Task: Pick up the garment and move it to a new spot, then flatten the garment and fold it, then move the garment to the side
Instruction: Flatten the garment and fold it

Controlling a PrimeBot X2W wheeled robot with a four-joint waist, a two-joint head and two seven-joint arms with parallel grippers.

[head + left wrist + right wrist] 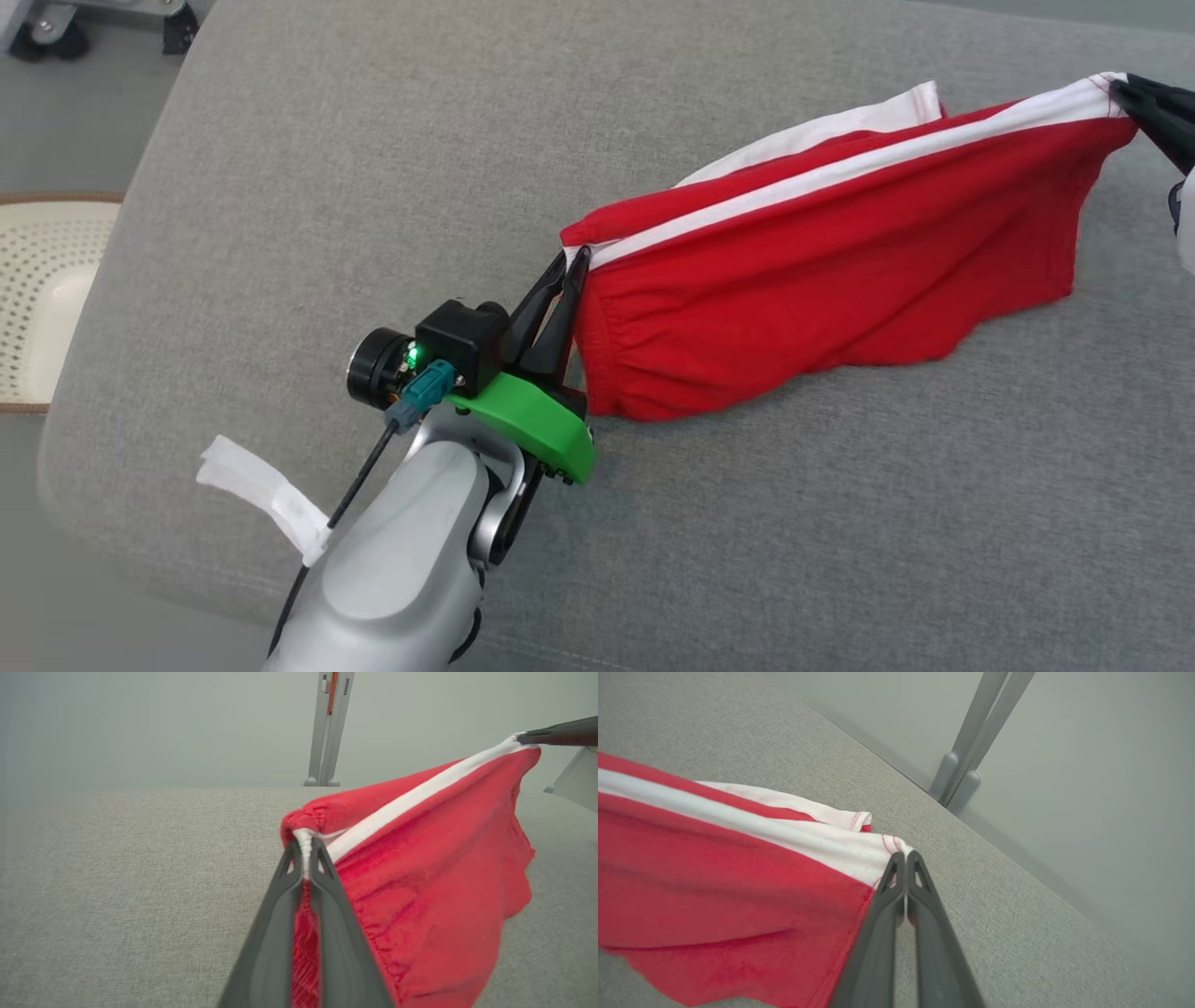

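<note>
Though raised by two corners, already laid flat and now being folded in half. Judged to be in the folding step, with the rest of the folding and the shift aside left.

Head view: shows the red garment [840,280] stretched taut along its white stripe between the left end effector [571,261], clamped on the gathered waistband corner, and the right end effector [1125,89], cut by the frame edge. Lower edge sags onto the grey upholstered surface [280,187].

Left wrist view: resolves the pinch itself, with jaws closed tight on bunched white elastic, and adds a grey post [329,728] beyond the far edge.

Right wrist view: supplies the grip cropped above, with jaws pressed shut on the white hem corner.
</note>
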